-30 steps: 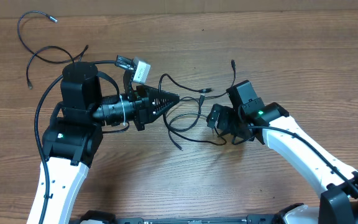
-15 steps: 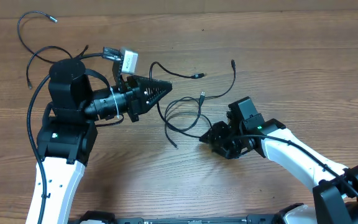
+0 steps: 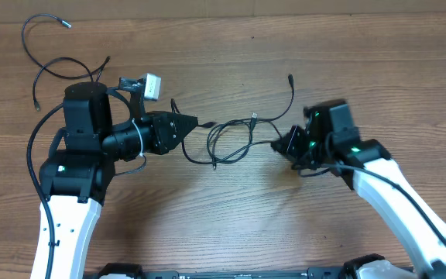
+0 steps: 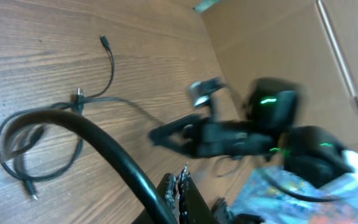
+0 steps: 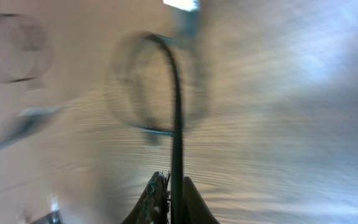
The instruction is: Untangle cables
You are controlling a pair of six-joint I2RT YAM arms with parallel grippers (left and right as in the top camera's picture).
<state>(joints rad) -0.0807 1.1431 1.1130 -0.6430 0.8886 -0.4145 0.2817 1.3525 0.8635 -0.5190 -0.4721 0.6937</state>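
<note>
Cables [image 3: 231, 124] first: what are they like, and where do they lie?

— Thin, limp black cords with a dull rubbery skin. They lie in loose loops on the table [image 3: 207, 232], between the left claw [image 3: 195, 122] and the right claw [image 3: 284, 144]. One strand climbs away from the knot and ends in a small dark plug tip [image 3: 289, 78]. A short plug [image 3: 252, 117] sits at the top of the loops.

Any others?

— Two more cords [image 3: 60, 62] lie well apart at the far left corner, curled in open arcs. One ends in a silvery tip [image 3: 66, 23].

And the claws?

— The left claw is black and tapers to a point. It is pinched fully together on a cable at the left edge of the tangle. From its own camera that cable arcs away smooth and glossy. The right claw is closed tight too, on a cable at the right side. Its wrist view is smeared, but a black cord runs straight up from between the fingers [image 5: 157, 196].

And round about?

— The table is matt brown wood with long, streaky grain. The left arm [image 3: 72, 194] and the right arm [image 3: 393, 194] have white shells over black joints, and the right one shows a small green light [image 3: 313, 142]. A little white block [image 3: 152, 84] rides on the left arm, and any marking on it is too small to read.
</note>
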